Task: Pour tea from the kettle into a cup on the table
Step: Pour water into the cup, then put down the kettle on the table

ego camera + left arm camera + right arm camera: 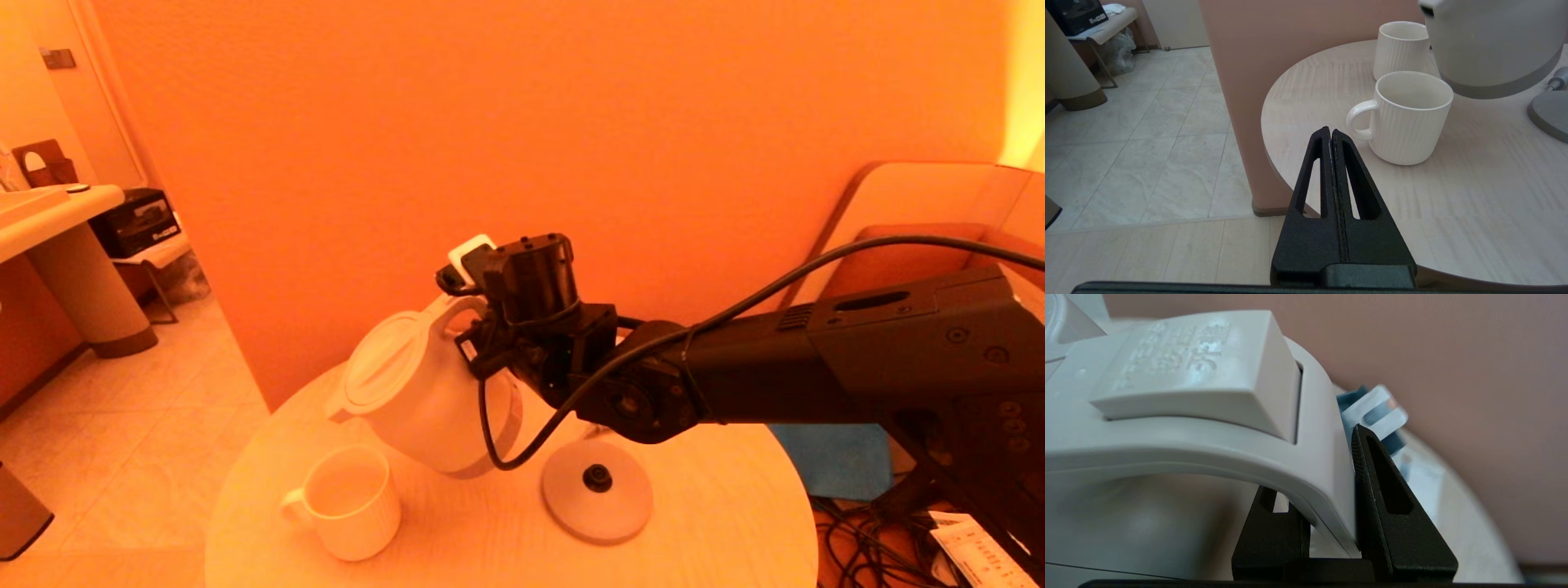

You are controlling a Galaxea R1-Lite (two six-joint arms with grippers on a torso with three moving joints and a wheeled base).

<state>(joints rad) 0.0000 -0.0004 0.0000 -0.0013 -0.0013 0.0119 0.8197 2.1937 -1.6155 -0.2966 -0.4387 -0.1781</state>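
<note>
Embossed lettering on the kettle (424,384) handle is unreadable; my right end effector (1331,498) pinches that handle, tilting it above the empty mug (351,502); my left end effector (1331,134) is pressed together.

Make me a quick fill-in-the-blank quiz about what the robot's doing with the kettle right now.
1. The right gripper is shut on the kettle's ____.
2. The kettle is tilted, lifted off its round grey ____.
3. The left gripper's fingers are ____.
4. The mug nearest the spout has its handle and looks ____ inside.

Missing words: handle; base; shut; empty
</note>
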